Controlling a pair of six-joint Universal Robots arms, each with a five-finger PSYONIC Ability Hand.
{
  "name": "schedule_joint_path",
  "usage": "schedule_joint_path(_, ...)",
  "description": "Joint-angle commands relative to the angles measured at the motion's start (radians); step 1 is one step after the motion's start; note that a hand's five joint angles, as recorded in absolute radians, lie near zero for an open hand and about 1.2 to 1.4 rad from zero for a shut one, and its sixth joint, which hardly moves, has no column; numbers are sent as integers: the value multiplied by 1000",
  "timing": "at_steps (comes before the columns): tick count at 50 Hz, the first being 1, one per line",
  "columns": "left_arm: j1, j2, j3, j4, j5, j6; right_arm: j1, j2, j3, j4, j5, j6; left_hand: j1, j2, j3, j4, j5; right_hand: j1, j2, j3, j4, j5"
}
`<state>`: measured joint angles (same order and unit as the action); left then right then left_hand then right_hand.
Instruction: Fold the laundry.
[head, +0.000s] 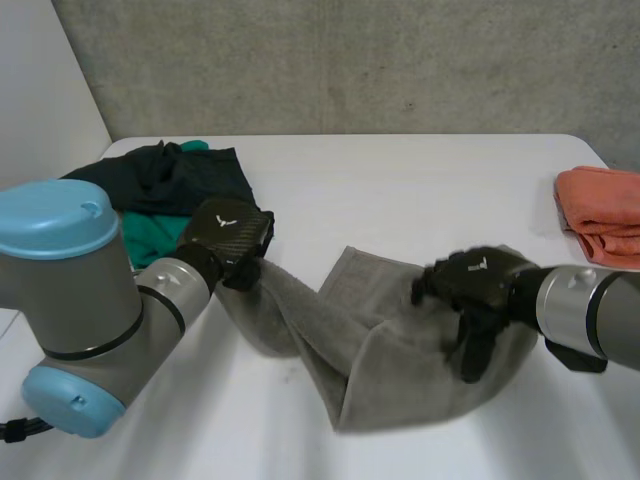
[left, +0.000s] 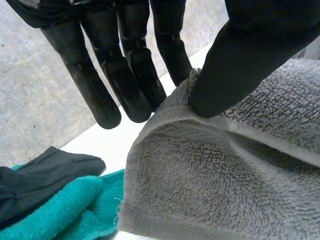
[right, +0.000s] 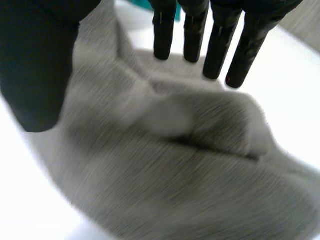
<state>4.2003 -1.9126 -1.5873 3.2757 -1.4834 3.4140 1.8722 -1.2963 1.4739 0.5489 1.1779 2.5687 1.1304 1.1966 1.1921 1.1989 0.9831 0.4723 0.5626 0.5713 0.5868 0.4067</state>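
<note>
left hand (head: 229, 239) pinches towel (head: 375, 350), right hand (head: 478, 288) spread

I see the grey towel (left: 200, 175) as rough looped terry with a flat woven hem. The teal towel (left: 50, 212) is terry too, the dark garment (left: 45, 172) smoother cloth. My left hand (head: 232, 236) looks matt black, the table (head: 400, 190) smooth.

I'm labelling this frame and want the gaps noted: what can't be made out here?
Orange cloth: cut off by the head view's edge.
Teal cloth: partly behind the left arm, under the dark garment.
Grey towel: right wrist view blurred, so contact with the right hand is unclear.
</note>
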Motion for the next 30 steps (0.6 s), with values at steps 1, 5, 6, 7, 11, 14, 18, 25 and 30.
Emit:
schedule_joint_path(1, -3, -11, 3, -8, -28, 44, -16, -1, -170, -43, -4, -16, 266, 200, 204, 197, 239, -202, -293, -301, -317, -311)
schedule_joint_path(5, -8, -2, -13, -13, -28, 45, -22, 11, -257, -8, -3, -102, 266, 200, 204, 197, 239, -226, -316, -325, -340, -335)
schedule_joint_path(6, -8, 3, -19, -14, -28, 45, -22, 18, -271, 0, -7, -129, 266, 200, 204, 197, 239, -229, -319, -328, -343, -338)
schedule_joint_path(7, -8, 13, -29, -14, -28, 45, -21, 43, -288, 8, -18, -177, 266, 200, 204, 197, 239, -237, -328, -336, -352, -346)
schedule_joint_path(11, -11, 56, -80, -14, -26, 47, -7, 147, -334, 5, -27, -295, 266, 200, 204, 197, 239, -235, -325, -334, -349, -344)
schedule_joint_path(14, -14, 76, -105, -16, -28, 47, 8, 236, -392, 8, -20, -366, 266, 200, 204, 197, 239, -214, -304, -313, -329, -323)
schedule_joint_path(18, -22, 118, -138, -14, -28, 47, 68, 379, -470, 11, -1, -410, 266, 200, 204, 197, 239, -205, -296, -304, -320, -314)
schedule_joint_path(25, -14, 126, -146, -11, -29, 47, 82, 480, -497, 19, 31, -447, 266, 200, 204, 197, 239, -126, -216, -225, -241, -235)
schedule_joint_path(30, -10, 116, -132, -8, -28, 48, 84, 522, -500, 19, 94, -461, 266, 200, 204, 197, 239, 315, 225, 216, 200, 206)
